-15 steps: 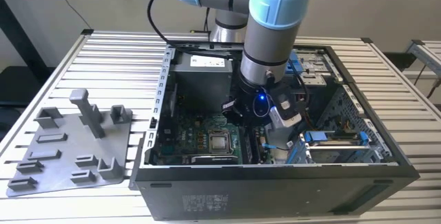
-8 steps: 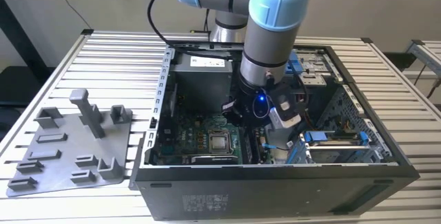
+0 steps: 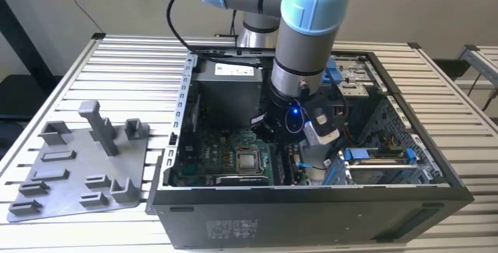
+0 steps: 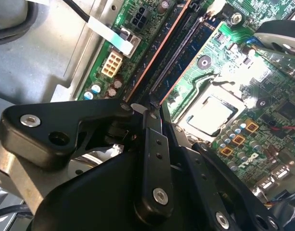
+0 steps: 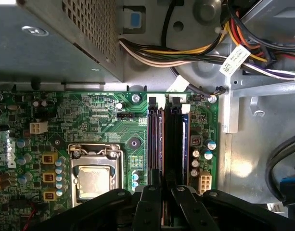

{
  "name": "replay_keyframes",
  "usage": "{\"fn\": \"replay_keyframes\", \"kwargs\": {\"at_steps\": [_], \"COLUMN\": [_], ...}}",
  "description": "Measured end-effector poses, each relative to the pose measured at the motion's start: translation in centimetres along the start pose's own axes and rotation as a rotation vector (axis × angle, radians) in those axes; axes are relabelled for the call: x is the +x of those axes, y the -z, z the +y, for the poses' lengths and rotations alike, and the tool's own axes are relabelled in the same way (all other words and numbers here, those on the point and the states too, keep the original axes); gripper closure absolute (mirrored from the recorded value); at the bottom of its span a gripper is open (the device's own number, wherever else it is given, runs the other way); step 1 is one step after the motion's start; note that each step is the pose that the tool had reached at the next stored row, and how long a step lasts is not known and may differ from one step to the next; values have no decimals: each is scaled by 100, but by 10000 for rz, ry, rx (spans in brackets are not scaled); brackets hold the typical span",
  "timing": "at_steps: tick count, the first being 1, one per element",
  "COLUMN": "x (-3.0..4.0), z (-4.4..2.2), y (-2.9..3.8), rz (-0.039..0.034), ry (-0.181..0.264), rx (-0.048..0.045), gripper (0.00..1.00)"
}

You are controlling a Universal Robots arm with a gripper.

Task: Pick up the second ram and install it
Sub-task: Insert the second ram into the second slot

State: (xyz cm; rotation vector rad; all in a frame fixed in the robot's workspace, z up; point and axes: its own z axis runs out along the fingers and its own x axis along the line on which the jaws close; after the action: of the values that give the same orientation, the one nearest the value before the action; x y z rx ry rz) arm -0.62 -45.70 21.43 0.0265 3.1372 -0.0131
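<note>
Gripper point(image 5: 167, 202) inside open computer case point(image 3: 435, 165), fingers nearly together, seemingly pinching second ram point(image 5: 168, 139) over motherboard point(image 5: 89, 120) slots

The exterior view looked down from above and in front at the open computer case point(image 3: 311, 206) on the desk point(image 3: 116, 78). Both wrist views sat close over the green motherboard point(image 5: 104, 120), looking down past the end effector point(image 5: 161, 207). They shared the processor socket point(image 4: 212, 113).

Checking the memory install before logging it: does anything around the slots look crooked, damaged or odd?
Nothing stands out. The gripper sits over the memory slots, beside the processor socket; the motherboard looks intact.
</note>
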Motion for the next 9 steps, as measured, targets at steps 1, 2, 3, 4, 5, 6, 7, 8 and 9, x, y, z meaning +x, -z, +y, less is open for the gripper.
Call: {"fn": "replay_keyframes", "kwargs": {"at_steps": [1,2,3,4,5,6,7,8,9], "x": [2,2,3,4,4,4,4,4,4], "z": [0,0,0,0,0,0,0,0,0], "y": [0,1,1,1,1,1,-1,-5,-12], "rz": [0,1,1,1,1,1,2,2,1], "ry": [-2,-3,-5,-8,-9,-9,-9,-10,-11], "rx": [0,0,0,-1,0,0,-3,-11,-21], "gripper": [86,86,86,86,86,86,86,86,86]}}
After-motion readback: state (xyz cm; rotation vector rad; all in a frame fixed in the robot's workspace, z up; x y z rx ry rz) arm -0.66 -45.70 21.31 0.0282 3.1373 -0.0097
